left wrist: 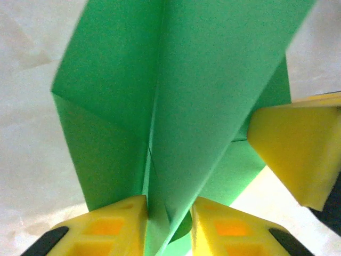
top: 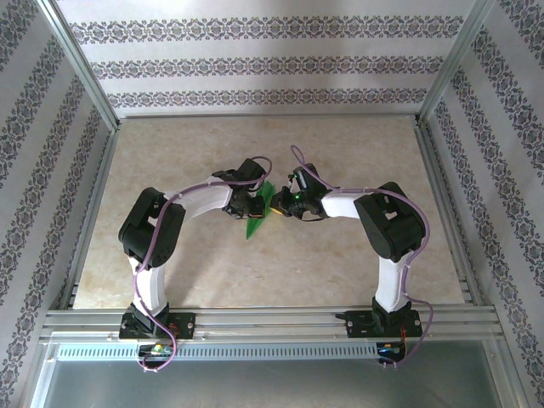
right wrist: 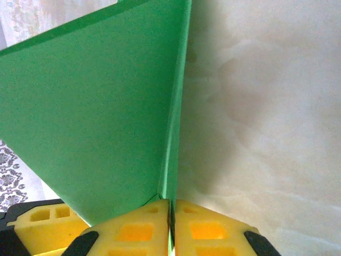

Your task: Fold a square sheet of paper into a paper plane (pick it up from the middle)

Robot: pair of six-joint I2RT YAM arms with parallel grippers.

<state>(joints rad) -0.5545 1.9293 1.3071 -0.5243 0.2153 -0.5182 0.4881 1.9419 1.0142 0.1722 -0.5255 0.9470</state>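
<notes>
Here, over the table [top: 365, 153], your right gripper [right wrist: 169, 205] clamps the half-folded paper plane [top: 257, 219]; the left gripper [left wrist: 169, 205] has its jaws flanking the crease (grip: you cannot tell). Opposing tugs from the 2 could tear it.

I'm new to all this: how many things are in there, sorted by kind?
Robot arms: 2, ending in the left gripper and the right gripper
Green folded paper: 1
Table: 1
Total: 4
</notes>
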